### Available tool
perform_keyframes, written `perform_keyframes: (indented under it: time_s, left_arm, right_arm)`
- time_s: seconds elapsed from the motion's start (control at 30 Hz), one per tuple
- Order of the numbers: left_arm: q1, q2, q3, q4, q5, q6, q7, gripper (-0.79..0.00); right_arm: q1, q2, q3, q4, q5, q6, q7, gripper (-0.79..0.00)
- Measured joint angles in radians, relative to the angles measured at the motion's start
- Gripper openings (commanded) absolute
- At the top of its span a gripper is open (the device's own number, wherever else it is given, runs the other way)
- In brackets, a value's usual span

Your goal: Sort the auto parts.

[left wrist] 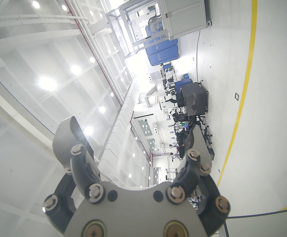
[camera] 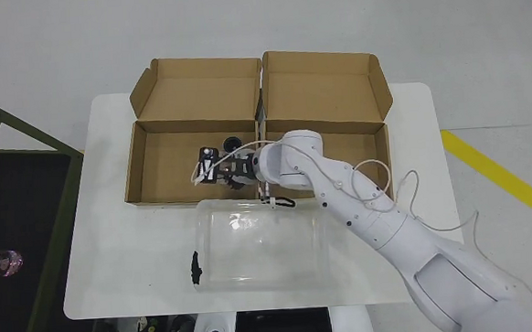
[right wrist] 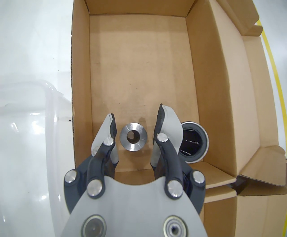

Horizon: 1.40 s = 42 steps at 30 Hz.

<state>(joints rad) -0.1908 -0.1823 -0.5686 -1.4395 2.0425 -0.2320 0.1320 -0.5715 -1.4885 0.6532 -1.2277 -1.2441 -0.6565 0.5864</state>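
R claw [right wrist: 135, 113] part open, steel ring [right wrist: 133, 137] btwn jaws (not gripped), black cylinder [right wrist: 194, 143] just outside one jaw, in box [right wrist: 139, 67]. L claw [left wrist: 132, 125] released.

The cardboard boxes [camera: 170, 163] are plain brown, the table [camera: 106, 249] white, the bin [camera: 253, 249] clear. The metal ring [right wrist: 133, 137] is shiny silver; the cylinder [right wrist: 195, 144] has a pale grey rim and black ribbed inside. The right gripper [right wrist: 136, 114] has light grey fingers [right wrist: 171, 125] with black pads [right wrist: 114, 126]

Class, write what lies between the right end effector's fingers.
A steel ring on the cardboard box floor, untouched, seen in the right wrist view.
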Motion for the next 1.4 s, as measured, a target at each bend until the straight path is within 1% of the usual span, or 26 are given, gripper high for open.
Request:
perform_keyframes:
  time_s: [0.13,0.33,0.53,0.83,0.97,1.03,1.13,1.2,1.3,1.4]
  left_arm:
    - [0.000,0.000,0.000,0.000,0.000,0.000,0.000,0.000]
    - [0.000,0.000,0.000,0.000,0.000,0.000,0.000,0.000]
    - [0.000,0.000,0.000,0.000,0.000,0.000,0.000,0.000]
    - [0.000,0.000,0.000,0.000,0.000,0.000,0.000,0.000]
    - [0.000,0.000,0.000,0.000,0.000,0.000,0.000,0.000]
    - [0.000,0.000,0.000,0.000,0.000,0.000,0.000,0.000]
    - [0.000,0.000,0.000,0.000,0.000,0.000,0.000,0.000]
    - [0.000,0.000,0.000,0.000,0.000,0.000,0.000,0.000]
    - [0.000,0.000,0.000,0.000,0.000,0.000,0.000,0.000]
    - [0.000,0.000,0.000,0.000,0.000,0.000,0.000,0.000]
  right_arm:
    - [-0.016,0.013,0.043,-0.053,0.004,-0.010,-0.008,-0.431]
    - [-0.083,0.043,0.121,-0.173,0.014,-0.032,-0.015,-0.416]
    - [-0.208,0.084,0.228,-0.325,0.016,-0.055,-0.029,-0.416]
    - [-0.412,0.146,0.411,-0.537,-0.020,-0.129,-0.051,-0.406]
    - [-0.499,0.168,0.502,-0.614,-0.050,-0.114,-0.110,-0.394]
    - [-0.538,0.176,0.542,-0.643,-0.062,-0.104,-0.142,-0.369]
    - [-0.602,0.189,0.610,-0.688,-0.083,-0.094,-0.199,-0.366]
    - [-0.647,0.198,0.660,-0.713,-0.095,-0.094,-0.243,-0.348]
    - [-0.709,0.210,0.736,-0.745,-0.111,-0.096,-0.310,-0.342]
    - [-0.768,0.222,0.813,-0.767,-0.131,-0.098,-0.372,-0.369]
